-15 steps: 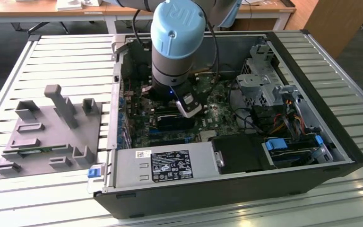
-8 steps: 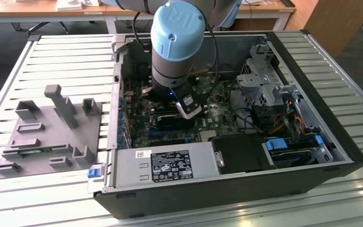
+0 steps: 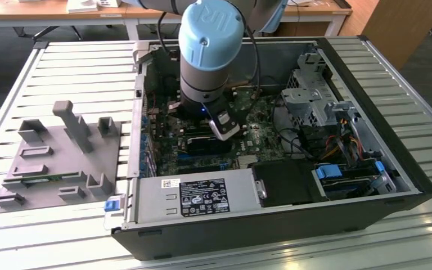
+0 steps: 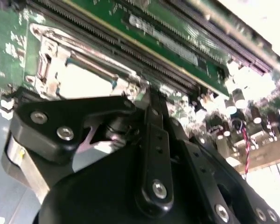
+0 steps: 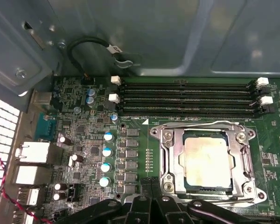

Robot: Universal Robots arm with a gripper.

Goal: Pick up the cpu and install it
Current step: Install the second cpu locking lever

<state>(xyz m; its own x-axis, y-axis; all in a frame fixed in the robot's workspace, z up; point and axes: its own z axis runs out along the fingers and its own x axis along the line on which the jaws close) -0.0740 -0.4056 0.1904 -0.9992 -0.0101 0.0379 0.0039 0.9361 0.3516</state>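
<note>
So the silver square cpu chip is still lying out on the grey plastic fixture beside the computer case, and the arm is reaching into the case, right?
Not quite. The silver square cpu chip sits in the metal socket frame on the green motherboard, as the first wrist view shows. The arm does reach into the black computer case.

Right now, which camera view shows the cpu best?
The first wrist view: the cpu lies flat in its socket frame, its top fully visible. The second wrist view catches a pale glimpse behind the claw. In the exterior view the arm covers it.
</note>
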